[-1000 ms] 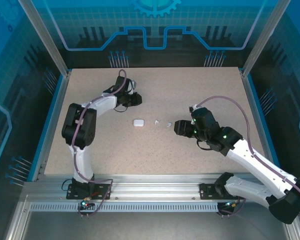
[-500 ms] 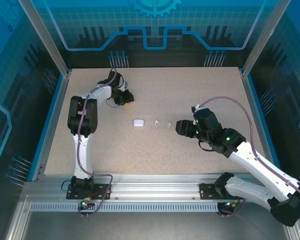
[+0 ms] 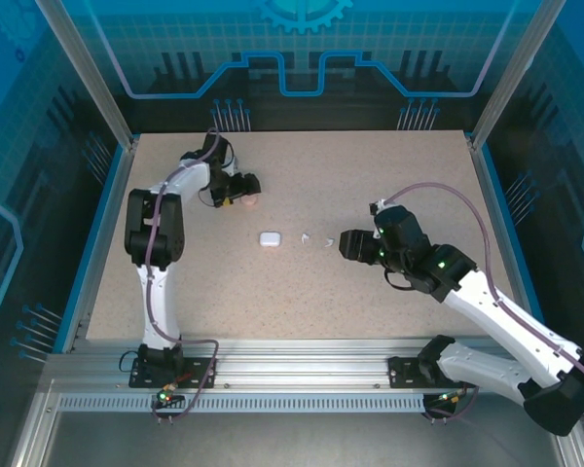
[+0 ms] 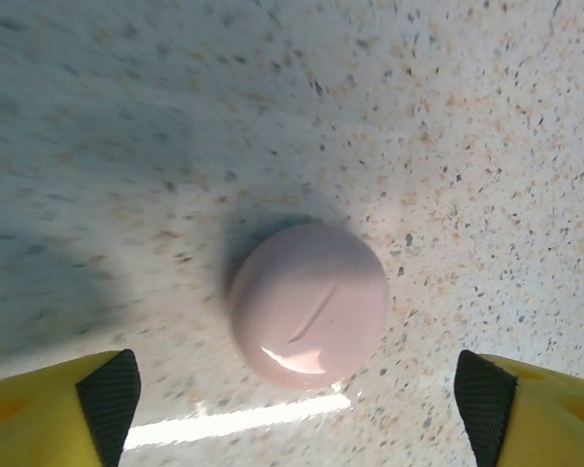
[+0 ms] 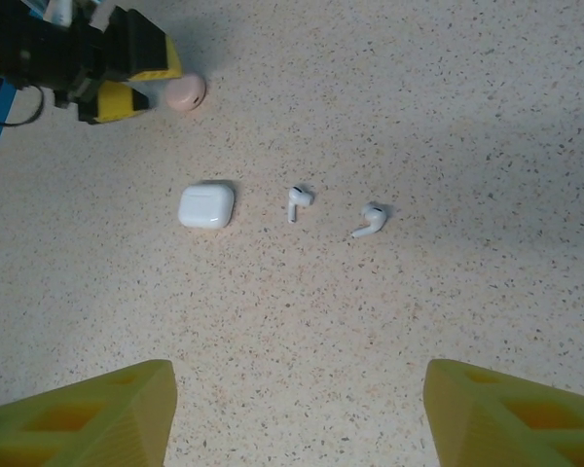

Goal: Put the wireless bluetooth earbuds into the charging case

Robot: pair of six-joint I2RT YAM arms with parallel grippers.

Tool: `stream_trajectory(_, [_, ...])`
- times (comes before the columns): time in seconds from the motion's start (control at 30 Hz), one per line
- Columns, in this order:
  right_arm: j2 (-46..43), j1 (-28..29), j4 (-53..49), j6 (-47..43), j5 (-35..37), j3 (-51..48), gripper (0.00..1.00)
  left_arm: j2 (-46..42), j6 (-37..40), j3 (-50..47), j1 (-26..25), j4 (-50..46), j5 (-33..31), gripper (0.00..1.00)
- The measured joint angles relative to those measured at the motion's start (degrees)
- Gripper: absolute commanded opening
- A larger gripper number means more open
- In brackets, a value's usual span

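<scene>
Left end effector edged leftward, now unclenched
My right end effector, released, faces two earbuds beside the shut charging case; beyond, the left one straddles a pink puck; a skewed pinch could flick a bud away

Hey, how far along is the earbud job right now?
Done: nothing seated. Two white earbuds lie loose on the table beside the closed white case. In hand: nothing; the left claw stands open over a round pink case, the right claw open above the table. Remaining: open a case and seat the earbuds.
</scene>
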Motion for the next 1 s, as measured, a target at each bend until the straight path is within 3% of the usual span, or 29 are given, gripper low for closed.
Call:
stream_trajectory(0.07, [1.8,0.1,-0.1,-0.4,0.0,1.1,0.75,-2.5,0.7,0.0,0.4,-1.2,-1.3,0.99])
stream_trajectory(0.27, [11.0,1.4,-0.1,-2.0,-0.2,6.8,0.8,-15.6,0.6,-1.9,0.5,0.2,-3.4,0.99])
stream_trajectory(0.47, [23.9,4.1,-0.2,-3.4,-0.3,16.1,0.8,-33.1,-2.5,-14.1,0.5,8.8,-5.3,0.99])
stream_trajectory(0.8, [51.0,8.1,-5.2,-2.3,-0.2,39.3,0.83,-51.5,-12.5,-38.8,0.5,22.0,-7.5,0.99])
stream_trajectory(1.0, [65.4,9.4,-12.7,0.4,1.3,55.1,0.85,-57.5,-14.8,-41.9,1.4,25.1,-8.1,0.99])
